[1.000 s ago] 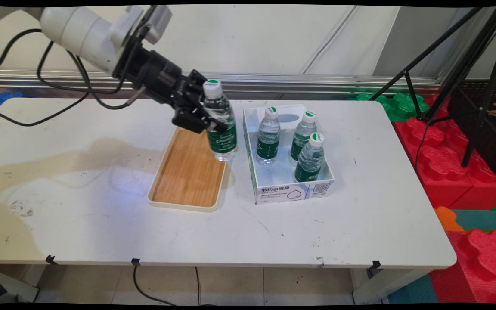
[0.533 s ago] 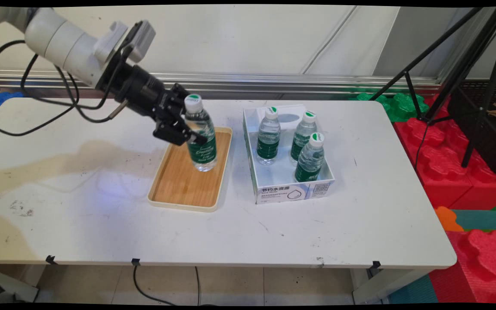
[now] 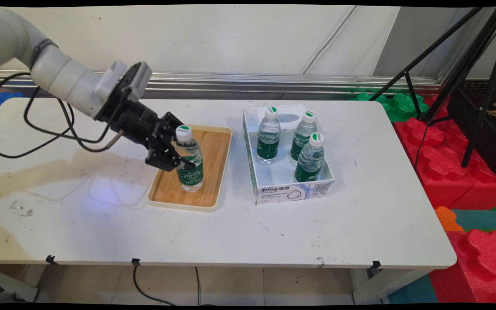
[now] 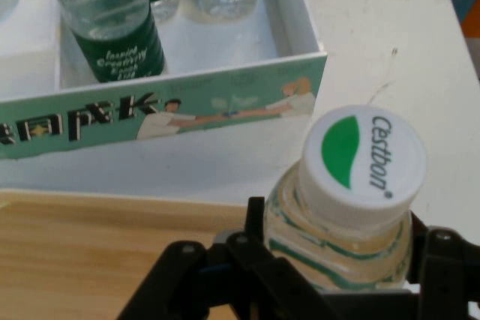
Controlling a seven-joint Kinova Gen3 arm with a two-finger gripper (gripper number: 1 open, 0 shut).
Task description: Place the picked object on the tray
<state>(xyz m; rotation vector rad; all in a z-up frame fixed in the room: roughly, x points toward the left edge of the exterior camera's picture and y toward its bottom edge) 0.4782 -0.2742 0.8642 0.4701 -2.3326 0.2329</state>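
Observation:
My black gripper is shut on a clear water bottle with a green label and a white cap. The bottle stands upright over the near part of a bamboo tray; whether its base touches the wood I cannot tell. In the hand view the bottle's cap sits between the gripper linkages, with the tray below it. To the right stands a white box holding three like bottles. The box and its bottles show beyond the cap.
Black cables hang from the arm over the table's left part. A black tripod and red and green foam blocks stand off the table's right edge. A metal rail runs behind the table.
The gripper has carried the bottle left and down, from beside the box at the tray's far right edge to low over the tray's near part.

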